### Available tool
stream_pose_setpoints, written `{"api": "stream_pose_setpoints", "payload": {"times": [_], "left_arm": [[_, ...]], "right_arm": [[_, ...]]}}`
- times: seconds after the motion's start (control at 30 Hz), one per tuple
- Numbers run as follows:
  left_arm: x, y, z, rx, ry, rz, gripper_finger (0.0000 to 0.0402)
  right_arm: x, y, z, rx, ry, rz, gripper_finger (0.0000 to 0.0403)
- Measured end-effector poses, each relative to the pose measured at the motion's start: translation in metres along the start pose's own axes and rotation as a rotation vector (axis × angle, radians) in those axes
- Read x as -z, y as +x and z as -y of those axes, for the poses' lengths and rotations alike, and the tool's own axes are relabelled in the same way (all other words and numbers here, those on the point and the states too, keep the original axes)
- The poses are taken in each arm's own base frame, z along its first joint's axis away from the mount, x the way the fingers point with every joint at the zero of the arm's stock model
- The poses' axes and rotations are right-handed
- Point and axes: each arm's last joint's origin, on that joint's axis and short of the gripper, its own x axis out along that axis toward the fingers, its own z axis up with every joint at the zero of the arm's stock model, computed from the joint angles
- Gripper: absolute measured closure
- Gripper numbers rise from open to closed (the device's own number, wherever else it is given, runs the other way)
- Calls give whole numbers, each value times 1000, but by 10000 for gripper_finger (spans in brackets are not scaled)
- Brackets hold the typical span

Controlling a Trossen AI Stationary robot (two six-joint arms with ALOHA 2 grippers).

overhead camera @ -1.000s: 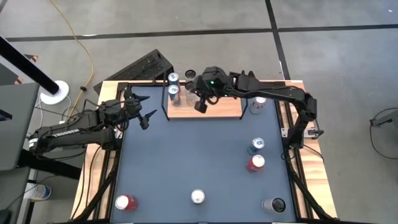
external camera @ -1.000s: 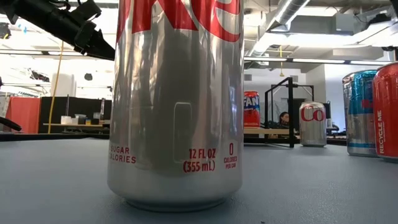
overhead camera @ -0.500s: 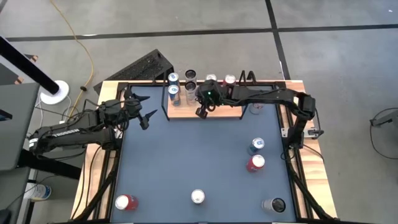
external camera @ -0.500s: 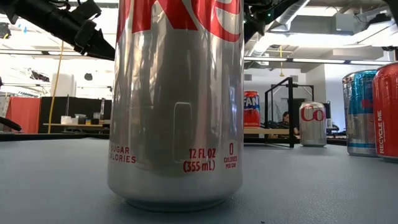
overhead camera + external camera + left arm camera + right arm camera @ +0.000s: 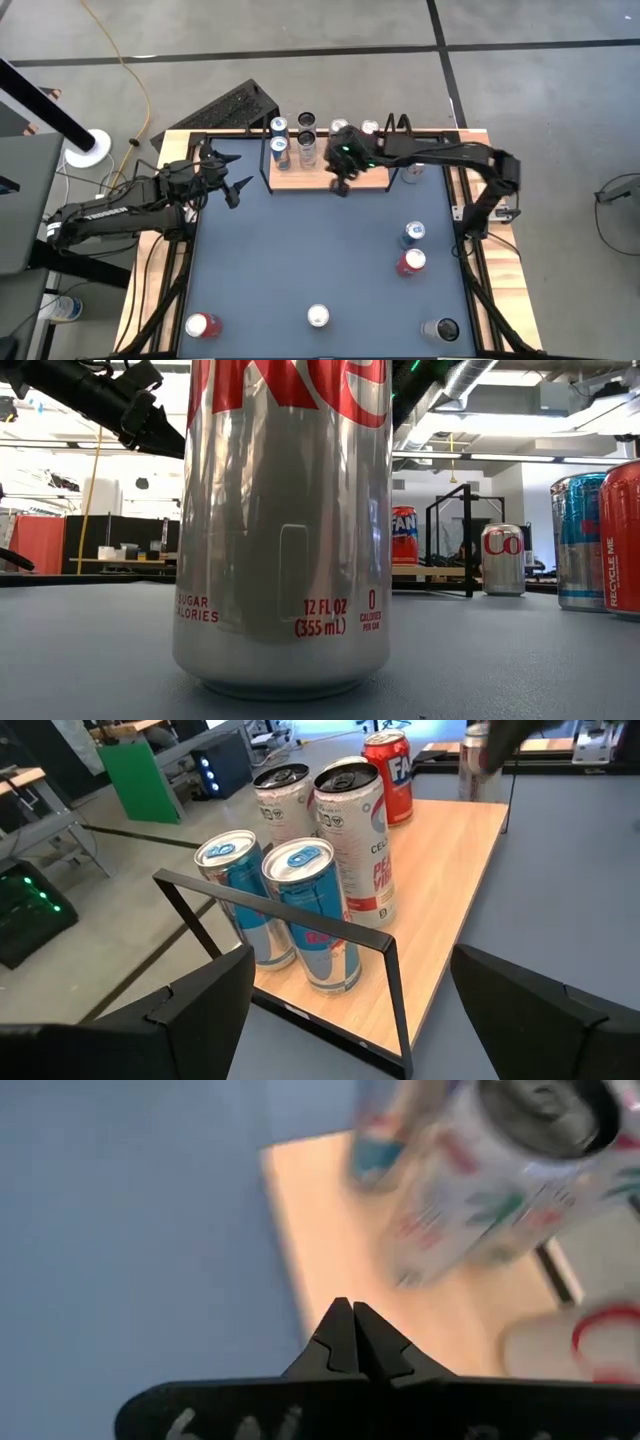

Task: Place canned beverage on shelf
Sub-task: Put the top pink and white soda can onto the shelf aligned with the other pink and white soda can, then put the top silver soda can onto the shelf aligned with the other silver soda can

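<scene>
The shelf [image 5: 370, 178], a light-wood board in a black rail frame, stands at the table's far middle. On its left half stand two blue cans [image 5: 315, 910] and two silver cans [image 5: 355, 830], and toward its right end a red can [image 5: 390, 775]. My right gripper [image 5: 342, 186] hangs shut and empty over the shelf's near edge, its fingers slanting down [image 5: 350, 1330]. My left gripper [image 5: 235, 190] waits open, left of the shelf, with nothing between its fingers [image 5: 350, 1020]. More cans stand loose on the table: a silver one [image 5: 318, 316] and a red one [image 5: 411, 262] among them.
A blue can [image 5: 413, 233] stands next to the red one at the table's right. A red can [image 5: 200, 325] and a dark can [image 5: 440, 329] stand at the near corners. Another silver can [image 5: 415, 170] stands beside the shelf's right end.
My right gripper has come down and drifted toward the table's right and near edges, from above the shelf's middle to its near edge. It has stayed shut. No can has moved.
</scene>
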Motion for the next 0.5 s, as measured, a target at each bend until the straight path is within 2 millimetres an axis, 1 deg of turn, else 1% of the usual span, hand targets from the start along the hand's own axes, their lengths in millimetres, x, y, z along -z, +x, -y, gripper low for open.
{"api": "stream_pose_setpoints", "payload": {"times": [0.13,0.23,0.3,0.4,0.5], "left_arm": [[0,0,0,-11,-28,2,74],[-1,0,-1,-11,-34,7,74],[-2,0,0,22,-42,27,74],[-8,-2,1,91,-51,91,74],[-13,-12,-2,130,-86,167,74]], "right_arm": [[9,-55,-14,-38,-29,-82,403],[18,-96,-19,-52,2,-75,403],[27,-120,-21,-60,34,-57,403],[44,-144,-25,-79,87,-27,403],[63,-159,-31,-107,133,-3,403]]}}
